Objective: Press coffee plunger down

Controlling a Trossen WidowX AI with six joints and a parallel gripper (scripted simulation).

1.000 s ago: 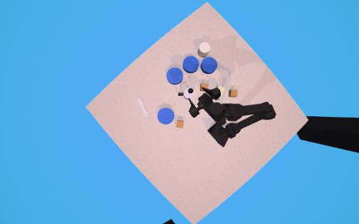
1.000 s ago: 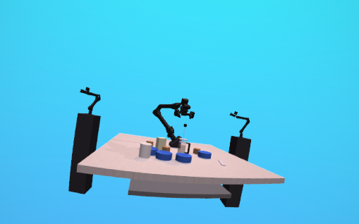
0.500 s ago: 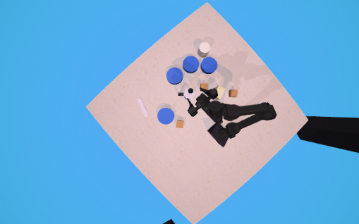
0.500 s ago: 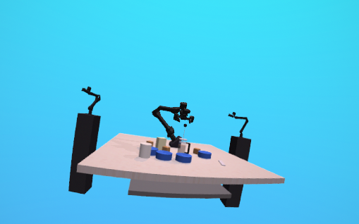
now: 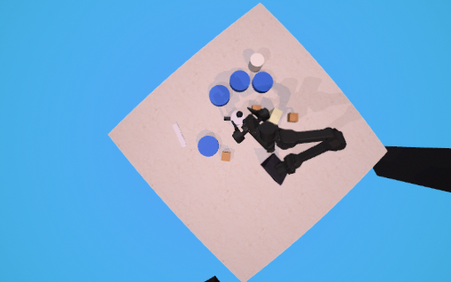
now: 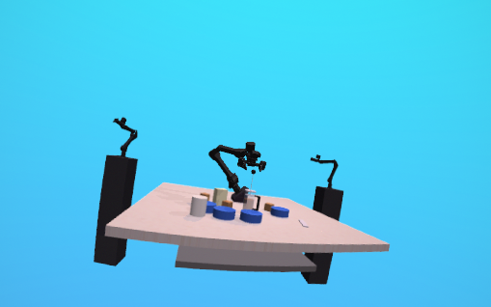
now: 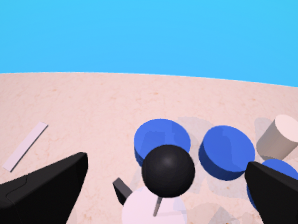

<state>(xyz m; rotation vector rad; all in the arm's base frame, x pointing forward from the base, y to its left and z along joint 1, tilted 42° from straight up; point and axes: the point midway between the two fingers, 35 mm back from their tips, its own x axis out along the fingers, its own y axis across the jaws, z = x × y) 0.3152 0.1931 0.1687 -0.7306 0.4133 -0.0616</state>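
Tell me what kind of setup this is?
Probably a bench-top manipulation test rig, not a real kitchen. A square table stands alone against plain blue, small arms perch on black pillars beside it, and the coffee press sits among blue discs and small blocks. The gripper is open.
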